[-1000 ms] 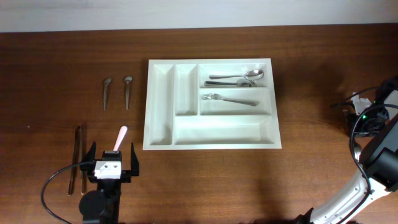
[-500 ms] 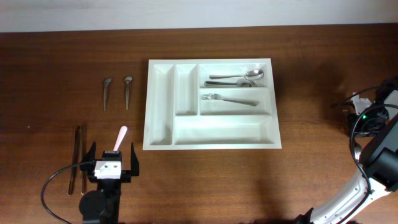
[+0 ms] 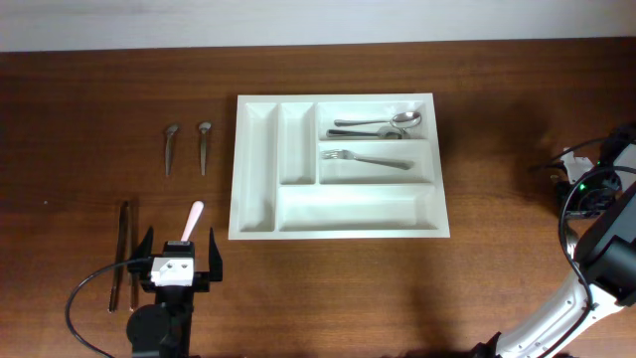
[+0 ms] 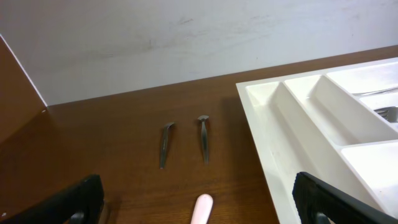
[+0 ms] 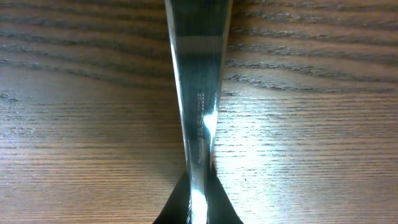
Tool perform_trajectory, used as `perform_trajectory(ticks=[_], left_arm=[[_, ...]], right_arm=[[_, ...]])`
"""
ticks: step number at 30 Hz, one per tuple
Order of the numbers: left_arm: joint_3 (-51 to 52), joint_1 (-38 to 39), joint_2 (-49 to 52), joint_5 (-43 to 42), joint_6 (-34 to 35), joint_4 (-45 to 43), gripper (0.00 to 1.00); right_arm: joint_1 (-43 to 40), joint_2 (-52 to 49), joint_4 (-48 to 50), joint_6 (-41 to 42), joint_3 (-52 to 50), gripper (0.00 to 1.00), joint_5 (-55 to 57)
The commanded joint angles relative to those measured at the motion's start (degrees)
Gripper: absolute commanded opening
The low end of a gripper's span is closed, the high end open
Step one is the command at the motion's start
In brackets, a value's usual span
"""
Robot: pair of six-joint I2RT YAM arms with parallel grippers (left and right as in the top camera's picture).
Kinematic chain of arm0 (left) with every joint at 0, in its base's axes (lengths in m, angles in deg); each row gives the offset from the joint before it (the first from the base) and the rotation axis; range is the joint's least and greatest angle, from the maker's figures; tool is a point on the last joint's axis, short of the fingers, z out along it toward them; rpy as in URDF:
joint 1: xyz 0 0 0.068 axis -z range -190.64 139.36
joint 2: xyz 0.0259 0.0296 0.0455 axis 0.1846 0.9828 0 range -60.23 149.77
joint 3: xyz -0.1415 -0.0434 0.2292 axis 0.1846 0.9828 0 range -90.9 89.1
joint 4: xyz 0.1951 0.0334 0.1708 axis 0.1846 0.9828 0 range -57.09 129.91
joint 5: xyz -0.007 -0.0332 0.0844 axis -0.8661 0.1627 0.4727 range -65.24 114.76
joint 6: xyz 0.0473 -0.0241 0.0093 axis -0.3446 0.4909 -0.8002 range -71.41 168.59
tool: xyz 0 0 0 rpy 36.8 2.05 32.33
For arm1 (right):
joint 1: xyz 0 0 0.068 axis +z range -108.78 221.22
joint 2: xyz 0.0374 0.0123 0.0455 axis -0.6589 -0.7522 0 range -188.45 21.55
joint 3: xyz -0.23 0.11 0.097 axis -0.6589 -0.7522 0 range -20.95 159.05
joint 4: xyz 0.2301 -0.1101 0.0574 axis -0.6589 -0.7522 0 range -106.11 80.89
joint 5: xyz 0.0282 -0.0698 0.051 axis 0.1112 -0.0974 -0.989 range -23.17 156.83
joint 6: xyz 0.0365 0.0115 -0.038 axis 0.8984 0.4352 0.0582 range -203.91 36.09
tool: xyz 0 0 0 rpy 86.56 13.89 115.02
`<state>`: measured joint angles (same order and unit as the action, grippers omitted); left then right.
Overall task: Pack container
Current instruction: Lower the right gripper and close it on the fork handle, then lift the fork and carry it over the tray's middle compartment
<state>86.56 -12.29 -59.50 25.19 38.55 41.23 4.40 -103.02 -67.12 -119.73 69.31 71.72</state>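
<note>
Squarely at mid-table: white tray, partly filled. Holds two spoons in the top long compartment and a fork in the one below; shows nothing in the bottom long compartment or the two narrow upright ones. Lying well to the left on bare wood: two small spoons, side by side, and nearer the front a pink-handled utensil close beside a pair of thin dark sticks. Idle well above the table: left gripper, spread wide, holding nothing. Likely step: picking up the metal utensil at the far right with the right gripper. Best done by lifting high enough to clear the tray's rim before setting down in a free compartment. Off at the far right edge: right gripper, looking down close on a shiny metal strip, probably a utensil handle, over wood grain; impossible to tell whether clamped or loose.
</note>
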Motion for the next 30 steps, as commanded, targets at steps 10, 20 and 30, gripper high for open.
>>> perform_trajectory(ticks=[10, 20, 30], left_arm=[[0.33, -0.28, -0.44, -0.63, 0.50, -0.15, 0.99], [0.33, -0.28, -0.44, -0.63, 0.50, -0.13, 0.99], [0.33, -0.28, -0.44, -0.63, 0.50, -0.13, 0.99]], right_arm=[[0.42, -3.30, 1.27, 9.03, 1.90, 0.04, -2.75], [8.07, -3.30, -9.01, 34.14, 20.96, 0.04, -5.75], [22.23, -3.30, -12.81, 59.58, 36.00, 0.04, -10.95]])
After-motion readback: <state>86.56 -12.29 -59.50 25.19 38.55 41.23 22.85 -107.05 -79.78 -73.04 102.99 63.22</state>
